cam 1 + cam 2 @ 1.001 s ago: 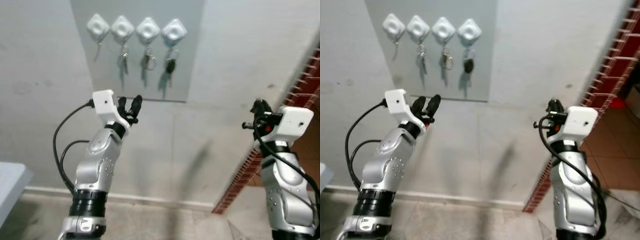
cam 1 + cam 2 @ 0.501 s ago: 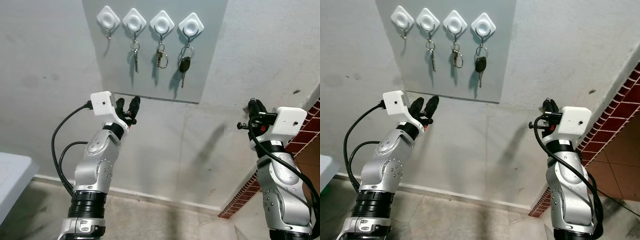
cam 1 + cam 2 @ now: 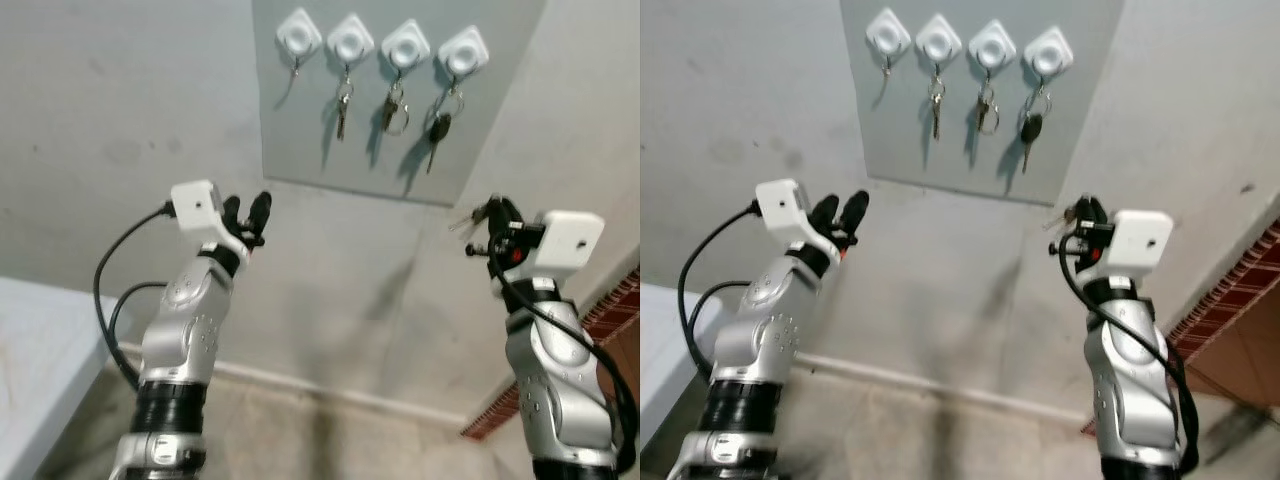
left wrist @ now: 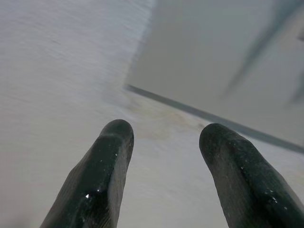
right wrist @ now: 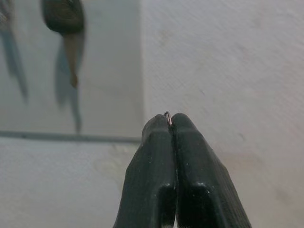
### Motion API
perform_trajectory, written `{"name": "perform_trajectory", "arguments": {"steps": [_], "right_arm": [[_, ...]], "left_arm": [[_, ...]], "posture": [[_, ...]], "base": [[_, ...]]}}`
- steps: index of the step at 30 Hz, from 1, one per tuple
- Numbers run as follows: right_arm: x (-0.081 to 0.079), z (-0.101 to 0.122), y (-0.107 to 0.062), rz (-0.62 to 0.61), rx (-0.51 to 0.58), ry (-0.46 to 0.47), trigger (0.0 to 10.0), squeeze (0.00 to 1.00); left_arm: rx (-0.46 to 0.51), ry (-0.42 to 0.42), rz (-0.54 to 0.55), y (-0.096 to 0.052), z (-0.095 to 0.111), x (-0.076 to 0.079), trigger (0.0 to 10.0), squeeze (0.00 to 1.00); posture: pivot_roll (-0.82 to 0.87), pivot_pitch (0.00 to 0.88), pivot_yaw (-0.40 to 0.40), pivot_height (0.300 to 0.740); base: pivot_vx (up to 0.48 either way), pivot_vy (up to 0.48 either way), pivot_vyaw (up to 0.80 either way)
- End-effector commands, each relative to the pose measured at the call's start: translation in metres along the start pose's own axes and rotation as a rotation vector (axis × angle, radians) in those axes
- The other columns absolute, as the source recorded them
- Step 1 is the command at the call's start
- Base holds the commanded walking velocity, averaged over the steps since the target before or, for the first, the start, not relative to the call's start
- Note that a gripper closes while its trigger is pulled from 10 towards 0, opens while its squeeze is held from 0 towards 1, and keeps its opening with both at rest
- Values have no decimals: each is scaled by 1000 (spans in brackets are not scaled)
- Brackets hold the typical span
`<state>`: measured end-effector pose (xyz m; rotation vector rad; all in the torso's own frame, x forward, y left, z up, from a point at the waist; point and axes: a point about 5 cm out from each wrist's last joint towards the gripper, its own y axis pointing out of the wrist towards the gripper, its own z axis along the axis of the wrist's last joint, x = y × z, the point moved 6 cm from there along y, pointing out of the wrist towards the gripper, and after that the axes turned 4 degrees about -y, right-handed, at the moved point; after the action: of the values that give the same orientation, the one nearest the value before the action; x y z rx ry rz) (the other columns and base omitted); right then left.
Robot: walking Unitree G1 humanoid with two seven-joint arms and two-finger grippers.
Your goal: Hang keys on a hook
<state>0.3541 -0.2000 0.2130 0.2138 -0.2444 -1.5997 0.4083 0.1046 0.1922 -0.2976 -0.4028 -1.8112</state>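
**Keys pinched, hooks up ahead**

Pale plaster wall (image 3: 120,90), grey panel (image 3: 310,140) carrying four white hooks (image 3: 299,33); three loaded, leftmost bare. Red brick (image 3: 620,300) far right. Right gripper (image 5: 170,124) pressed together on keys (image 3: 478,213), below the panel's right corner. Left gripper (image 4: 164,137) spread, holding nothing.
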Motion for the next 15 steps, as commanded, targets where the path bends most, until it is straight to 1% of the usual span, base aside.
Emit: {"name": "perform_trajectory", "arguments": {"steps": [1,7,15], "right_arm": [[-1,12,2,1,40,5,10000,0],[-1,12,2,0,41,5,10000,0],[-1,12,2,0,41,5,10000,0]], "left_arm": [[12,13,-4,1,7,-1,10000,0],[13,13,-3,1,7,-1,10000,0],[11,17,2,2,7,-1,10000,0]], "posture": [[7,111,6,740],[7,111,6,740],[5,109,8,740]], "base": [[0,458,0],[0,442,0],[0,0,0]]}}
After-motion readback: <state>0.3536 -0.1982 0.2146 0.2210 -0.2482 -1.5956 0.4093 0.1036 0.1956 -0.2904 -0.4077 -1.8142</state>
